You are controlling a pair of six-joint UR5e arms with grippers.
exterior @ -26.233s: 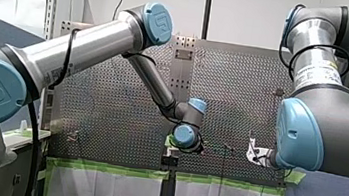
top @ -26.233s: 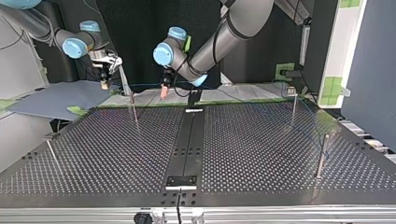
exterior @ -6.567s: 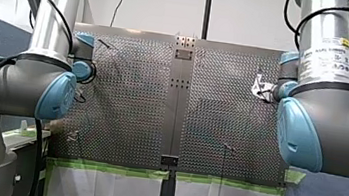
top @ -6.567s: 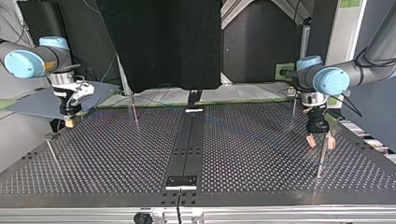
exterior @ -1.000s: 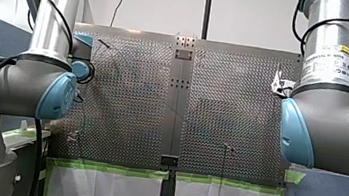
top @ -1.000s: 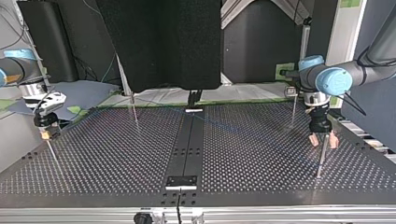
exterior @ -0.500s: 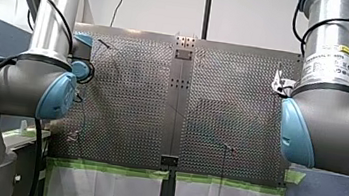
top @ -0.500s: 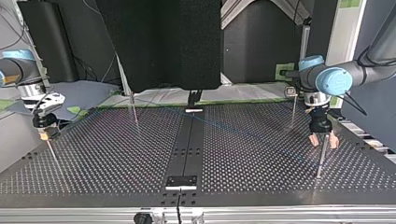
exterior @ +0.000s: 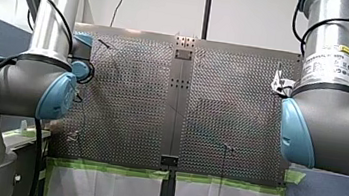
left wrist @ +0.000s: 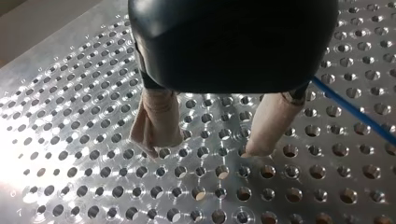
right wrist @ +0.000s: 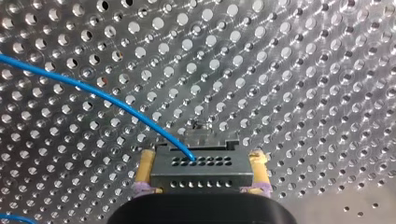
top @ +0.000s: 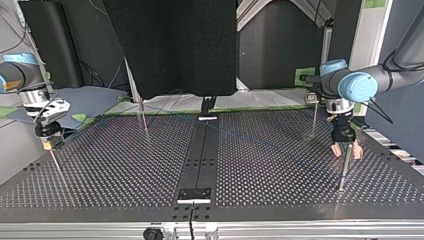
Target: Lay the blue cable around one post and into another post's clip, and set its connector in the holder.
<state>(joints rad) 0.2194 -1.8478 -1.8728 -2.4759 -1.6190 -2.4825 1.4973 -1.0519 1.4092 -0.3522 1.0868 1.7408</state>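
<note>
In the right wrist view my right gripper (right wrist: 201, 179) has its yellow pads shut on a grey metal connector (right wrist: 201, 169). The blue cable (right wrist: 93, 95) leaves the connector's face and curves away over the perforated plate. At the top view's left the same gripper (top: 48, 142) hangs just above a thin post (top: 56, 167). My left gripper (top: 346, 149) is at that view's right, open, with its beige pads on either side of another post (top: 343, 170). The left wrist view shows this gripper (left wrist: 205, 148) with nothing between its fingers (left wrist: 156, 122) and the cable (left wrist: 355, 113) beside it.
Two more thin posts (top: 144, 117) (top: 314, 120) stand toward the far side of the board. A black centre strip runs down it to a small bracket (top: 194, 194) near the front edge. The faint cable (top: 250, 141) crosses the board between the arms.
</note>
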